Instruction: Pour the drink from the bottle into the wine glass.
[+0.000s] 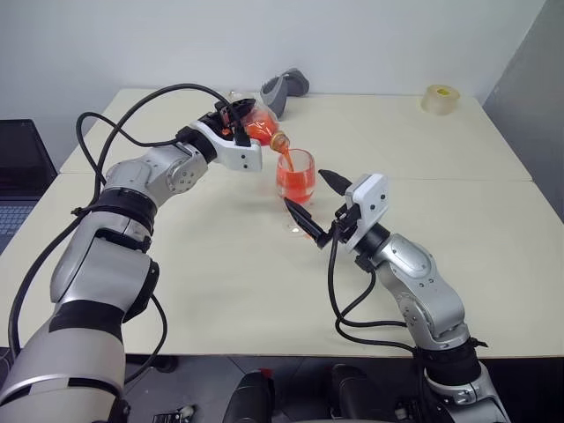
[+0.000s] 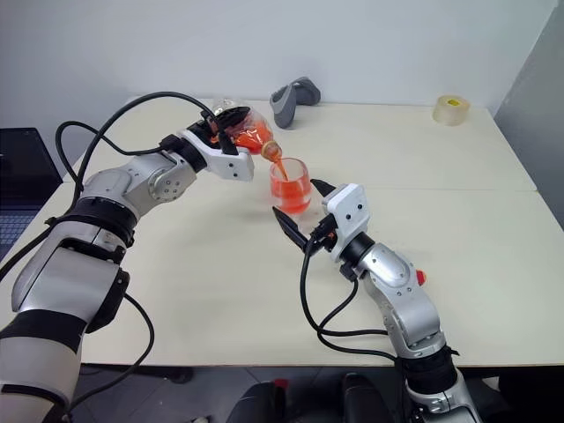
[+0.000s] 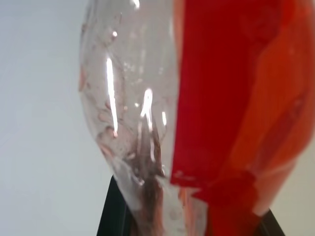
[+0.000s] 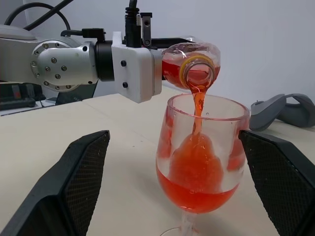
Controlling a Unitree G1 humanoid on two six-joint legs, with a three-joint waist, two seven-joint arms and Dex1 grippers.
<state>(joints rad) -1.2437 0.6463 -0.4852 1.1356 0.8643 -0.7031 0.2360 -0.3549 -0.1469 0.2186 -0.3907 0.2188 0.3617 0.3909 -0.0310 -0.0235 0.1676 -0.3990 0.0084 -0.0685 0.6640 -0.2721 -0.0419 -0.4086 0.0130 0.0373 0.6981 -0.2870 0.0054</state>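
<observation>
We have the left gripper clamped on the bottle, held above the table and tipped neck-down. Long axis runs from the gripper down and rightward to the mouth, which sits just over the near-left rim of the wine glass. The drink falls in a thin stream into the bowl, which looks roughly a third to half full; some red liquid is left in the bottle body.

Key relation for us: bottle mouth directly above the bowl, not touching the rim as far as we can tell. Any further tilt should pivot about the mouth so the stream stays inside.

Right gripper is spread wide, fingers flanking the glass on both sides at bowl-to-stem height, apart from it, holding nothing. It's the nearer arm to the glass if it needs steadying.

Materials: the bottle is thin clear plastic with a red label band and tan neck ring, likely squashy. Glass is smooth, rounded bowl on a thin stem — top-heavy, tips easily. Finger pads are black and textured.

Further right, at the back: a grey handheld device and a tape roll, both well clear.
</observation>
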